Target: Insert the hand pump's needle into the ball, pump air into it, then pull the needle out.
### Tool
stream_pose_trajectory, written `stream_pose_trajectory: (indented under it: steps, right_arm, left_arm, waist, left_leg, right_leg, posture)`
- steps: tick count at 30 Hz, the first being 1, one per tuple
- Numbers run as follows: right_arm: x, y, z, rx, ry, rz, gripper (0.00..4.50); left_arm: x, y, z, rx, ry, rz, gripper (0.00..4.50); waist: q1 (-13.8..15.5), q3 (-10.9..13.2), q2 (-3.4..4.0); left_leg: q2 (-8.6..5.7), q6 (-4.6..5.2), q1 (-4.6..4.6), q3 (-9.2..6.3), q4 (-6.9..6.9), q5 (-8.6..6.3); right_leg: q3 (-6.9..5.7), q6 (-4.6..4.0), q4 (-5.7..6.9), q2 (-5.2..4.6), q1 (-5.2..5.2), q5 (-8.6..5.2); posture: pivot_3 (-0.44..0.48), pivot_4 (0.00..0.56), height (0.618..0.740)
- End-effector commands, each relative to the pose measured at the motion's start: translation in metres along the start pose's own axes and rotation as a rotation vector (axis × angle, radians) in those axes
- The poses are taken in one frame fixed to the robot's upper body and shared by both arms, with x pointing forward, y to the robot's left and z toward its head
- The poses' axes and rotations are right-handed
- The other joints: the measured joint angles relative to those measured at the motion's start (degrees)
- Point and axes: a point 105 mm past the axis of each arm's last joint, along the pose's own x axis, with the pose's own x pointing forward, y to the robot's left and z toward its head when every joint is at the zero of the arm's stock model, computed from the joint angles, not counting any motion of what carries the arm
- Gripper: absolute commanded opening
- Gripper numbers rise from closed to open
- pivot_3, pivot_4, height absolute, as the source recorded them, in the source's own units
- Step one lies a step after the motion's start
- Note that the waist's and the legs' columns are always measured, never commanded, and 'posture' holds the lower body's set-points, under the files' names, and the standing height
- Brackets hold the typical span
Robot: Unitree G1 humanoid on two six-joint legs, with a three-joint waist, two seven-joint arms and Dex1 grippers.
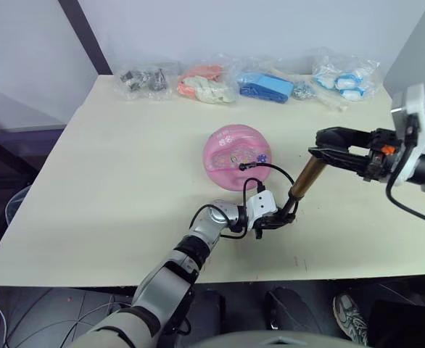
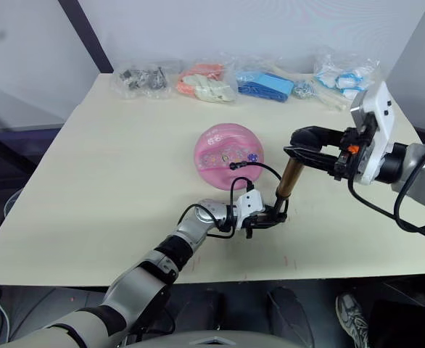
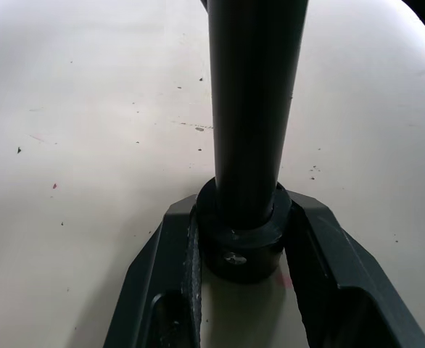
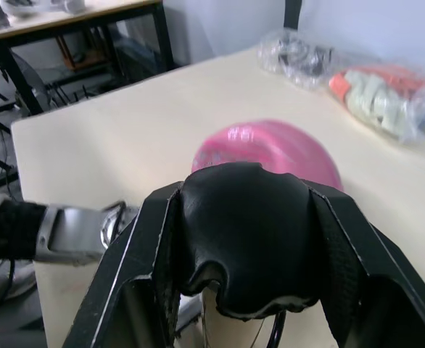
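The pink ball (image 1: 236, 156) lies mid-table, its top dented. To its right the gold hand pump (image 1: 307, 177) stands tilted. My left gripper (image 1: 281, 216) is shut on the pump's lower black end cap (image 3: 243, 239), low on the table. My right gripper (image 1: 321, 150) is shut on the black handle (image 4: 241, 232) at the pump's top. The thin black hose (image 1: 274, 168) arcs from the pump's base to the ball's near side. Its end fitting (image 1: 243, 167) rests against the ball. The needle itself is too small to make out.
Several clear bags line the table's far edge: dark parts (image 1: 143, 78), orange-white items (image 1: 205, 83), blue items (image 1: 265, 85) and blue-white items (image 1: 345, 78). The table's front edge (image 1: 299, 275) runs some way nearer me than my left gripper. A shoe (image 1: 350, 315) shows on the floor.
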Motion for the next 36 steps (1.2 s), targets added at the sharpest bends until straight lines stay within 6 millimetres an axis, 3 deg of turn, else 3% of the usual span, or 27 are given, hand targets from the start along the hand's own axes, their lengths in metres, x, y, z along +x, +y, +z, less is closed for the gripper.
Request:
stream_pose_trajectory:
  steps: [1,4,15,28,31,36]
  right_arm:
    - [-0.014,-0.005,0.039,-0.083,-0.108,-0.054,1.96]
    - [-0.012,-0.003,0.041,-0.067,-0.107,-0.041,1.96]
    - [0.011,0.010,-0.053,0.022,0.088,-0.016,1.96]
    - [0.033,0.022,-0.121,0.104,0.152,-0.017,1.96]
    - [0.033,0.020,-0.111,0.081,0.110,-0.015,1.96]
    - [0.025,0.010,-0.059,0.006,0.012,0.000,1.96]
  left_arm:
    - [-0.011,-0.010,-0.045,-0.084,0.152,-0.002,1.13]
    - [-0.011,-0.010,-0.044,-0.081,0.147,0.005,1.13]
    - [-0.011,-0.011,-0.043,-0.086,0.127,0.000,1.13]
    - [-0.012,-0.009,-0.040,-0.088,0.106,0.002,1.13]
    - [-0.012,-0.009,-0.039,-0.091,0.100,0.005,1.13]
    - [-0.012,-0.008,-0.039,-0.095,0.095,0.007,1.13]
  waist:
    - [0.0,0.0,0.01]
    - [0.0,0.0,0.01]
    - [0.0,-0.1,-0.06]
    - [-0.1,-0.2,-0.12]
    - [-0.1,-0.2,-0.11]
    - [-0.1,0.0,-0.03]
  left_leg:
    - [0.00,0.00,0.00,0.01,0.00,0.00]
    - [0.03,0.00,0.00,0.00,0.00,0.00]
    - [0.02,0.01,0.06,0.04,0.00,-0.01]
    - [0.02,0.01,0.11,0.02,0.00,-0.01]
    - [0.01,0.01,0.11,0.03,0.00,-0.01]
    - [0.01,0.01,0.06,0.02,0.00,-0.01]
  right_leg:
    - [0.01,0.00,0.00,0.00,0.00,0.00]
    - [0.01,0.00,0.00,-0.01,0.00,0.00]
    - [0.04,0.01,0.02,0.02,0.04,0.00]
    - [0.04,0.01,0.01,0.08,0.06,0.00]
    - [0.07,0.01,0.00,0.08,0.06,0.00]
    - [0.07,0.00,0.02,0.09,0.00,0.00]
  posture:
    - [0.000,0.150,0.740]
    - [0.000,0.150,0.740]
    - [0.000,0.150,0.740]
    - [0.000,0.150,0.740]
    - [0.000,0.150,0.740]
    - [0.000,0.150,0.740]
